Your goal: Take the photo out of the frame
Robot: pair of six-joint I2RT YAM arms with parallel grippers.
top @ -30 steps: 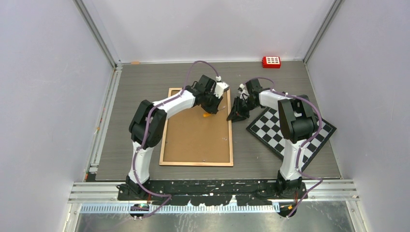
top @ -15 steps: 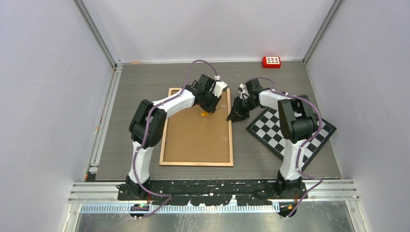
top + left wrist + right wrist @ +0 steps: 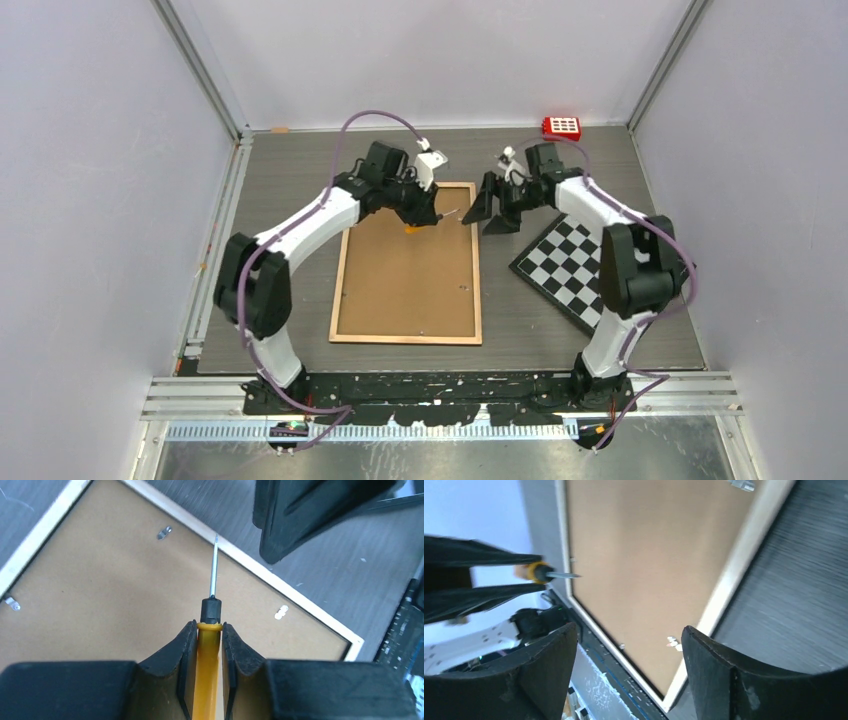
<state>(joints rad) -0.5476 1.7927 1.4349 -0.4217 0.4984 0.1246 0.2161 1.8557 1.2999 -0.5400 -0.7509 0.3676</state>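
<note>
The frame lies face down on the table, showing brown backing board inside a pale wood rim. The photo is hidden beneath that board. My left gripper hovers over the frame's far right part, shut on a yellow-handled screwdriver. Its thin metal shaft points at the rim. My right gripper hangs just past the frame's far right corner, open and holding nothing, its fingers wide apart. Small metal clips sit along the board's edge.
A black-and-white checkerboard lies to the right of the frame, under the right arm. A red block sits at the table's far edge. Grey walls close in on both sides, and a black rail runs along the near edge.
The right gripper has opened and lifted away from the frame's right edge toward the far end. The left arm has risen, still holding the screwdriver.
</note>
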